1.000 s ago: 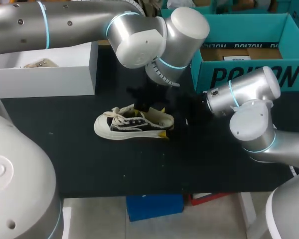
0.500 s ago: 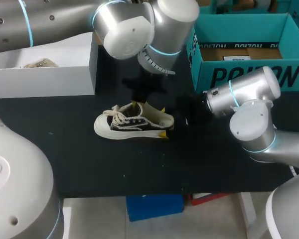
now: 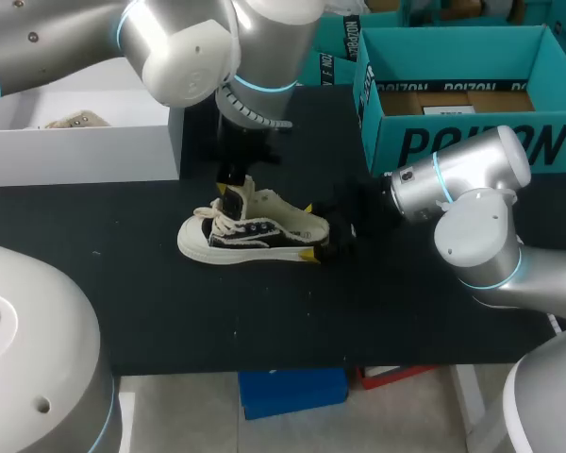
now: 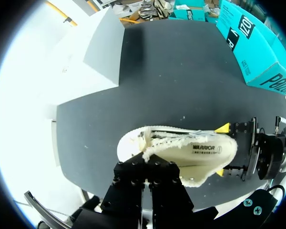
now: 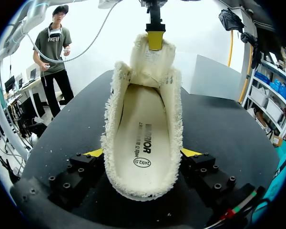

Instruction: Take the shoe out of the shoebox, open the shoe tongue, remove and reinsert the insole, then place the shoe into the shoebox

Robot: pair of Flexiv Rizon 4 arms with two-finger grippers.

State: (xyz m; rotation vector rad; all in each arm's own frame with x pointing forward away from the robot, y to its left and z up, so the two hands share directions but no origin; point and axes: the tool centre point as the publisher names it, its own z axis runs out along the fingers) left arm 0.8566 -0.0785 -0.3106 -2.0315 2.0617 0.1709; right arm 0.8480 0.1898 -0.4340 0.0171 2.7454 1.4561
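Shoe (image 3: 253, 232) lies crosswise (sole down); toe leftward, heel in right gripper (image 3: 308, 231).

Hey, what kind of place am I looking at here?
Probably a robot lab bench for shoe-handling trials: the left gripper and right gripper both grip a shoe on a black table, with an open teal shoebox and a white box behind.

We see a low canvas sneaker (image 3: 255, 234), black on the upper with cream laces, sole and fleecy lining; its cream insole (image 5: 140, 138) bears black print. The table (image 3: 264, 311) is black, the cardboard shoebox (image 3: 472, 142) teal with black lettering.
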